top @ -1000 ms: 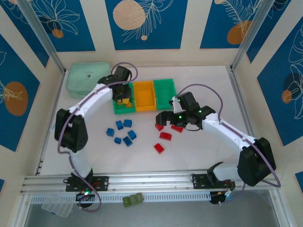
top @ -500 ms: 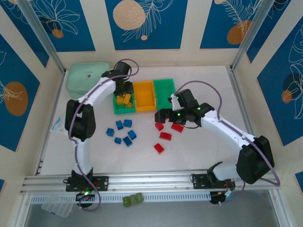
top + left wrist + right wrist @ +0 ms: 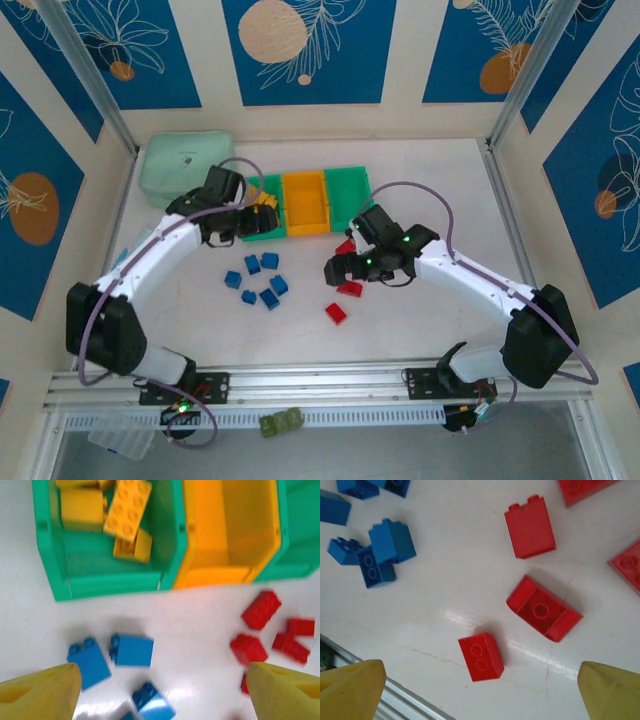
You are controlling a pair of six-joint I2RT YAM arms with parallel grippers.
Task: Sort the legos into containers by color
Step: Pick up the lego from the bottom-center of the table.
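The left tool (image 3: pixel 162 692) is held wide and empty over blue legos (image 3: pixel 131 650) near the containers (image 3: pixel 115 585); the right tool (image 3: pixel 480 692) is spread wide over red legos (image 3: pixel 544 608) on the counter (image 3: pixel 445 595).

A mint-green fabric zip pouch (image 3: pixel 185 165) lies flat on the white table (image 3: pixel 430 180), to the left of the left pincer (image 3: pixel 246 224) and a little farther back, near it but apart. An aluminium rail (image 3: pixel 320 383) runs along the table's near edge, well to the near side of that pincer and of the right pincer (image 3: pixel 334 268). Nearer than the rail, an olive-green knobbly block (image 3: pixel 281 423) sits between the two pincers' lines. A clear plastic piece (image 3: pixel 118 438) lies well left of the left pincer. Blue wall panels (image 3: pixel 300 50) with pale leaves and orange discs stand far beyond both.
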